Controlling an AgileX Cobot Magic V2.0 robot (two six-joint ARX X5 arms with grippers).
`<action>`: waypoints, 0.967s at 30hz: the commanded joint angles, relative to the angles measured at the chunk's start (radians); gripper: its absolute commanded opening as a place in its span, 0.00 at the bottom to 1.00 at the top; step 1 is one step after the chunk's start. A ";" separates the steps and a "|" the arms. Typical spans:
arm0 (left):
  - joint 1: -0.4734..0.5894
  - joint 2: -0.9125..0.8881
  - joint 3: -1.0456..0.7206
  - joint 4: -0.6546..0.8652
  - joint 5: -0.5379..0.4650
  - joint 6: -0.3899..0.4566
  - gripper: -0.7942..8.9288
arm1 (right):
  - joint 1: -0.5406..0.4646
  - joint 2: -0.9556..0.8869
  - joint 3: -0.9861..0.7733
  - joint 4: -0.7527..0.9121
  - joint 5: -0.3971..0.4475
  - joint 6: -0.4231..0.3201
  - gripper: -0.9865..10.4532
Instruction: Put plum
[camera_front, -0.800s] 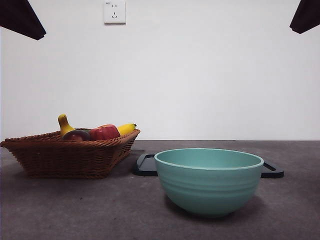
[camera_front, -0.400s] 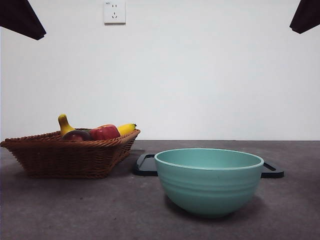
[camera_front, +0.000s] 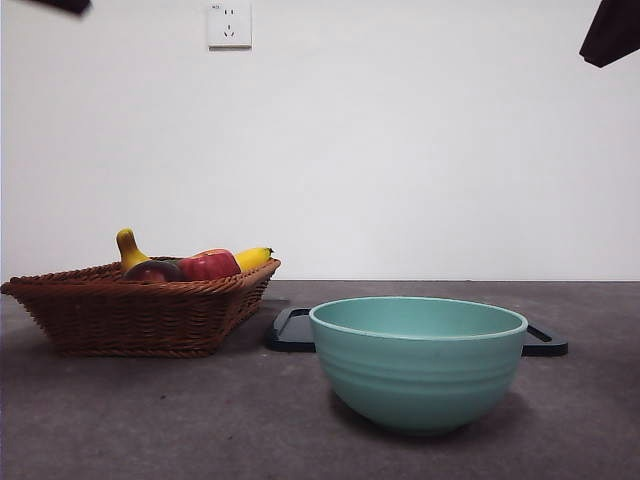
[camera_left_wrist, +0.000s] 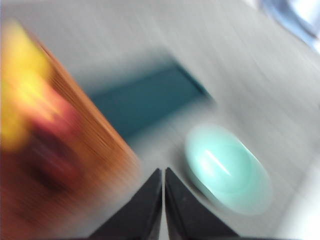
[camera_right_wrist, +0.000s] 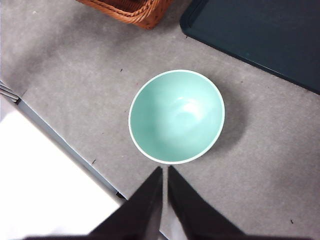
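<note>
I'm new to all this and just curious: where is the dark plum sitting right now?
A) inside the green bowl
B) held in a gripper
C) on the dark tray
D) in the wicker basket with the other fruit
D: the plum lies in the wicker basket beside the red apple, while the green bowl is empty.

No text, label, brand or number can be read anywhere. The white wall socket (camera_front: 229, 24) bears a tiny dark mark at its upper corner (too small to make out). The bowl (camera_front: 418, 360), basket (camera_front: 140, 310) and tray (camera_front: 290, 332) carry no lettering.
</note>
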 joint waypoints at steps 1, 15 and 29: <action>0.064 -0.076 0.006 0.111 -0.041 0.062 0.09 | 0.006 0.008 0.018 0.010 0.000 0.003 0.09; 0.288 -0.492 -0.358 0.493 -0.367 0.085 0.09 | 0.006 0.007 0.018 0.010 0.000 0.003 0.09; 0.313 -0.746 -0.761 0.534 -0.375 0.045 0.09 | 0.006 0.007 0.018 0.010 0.000 0.003 0.09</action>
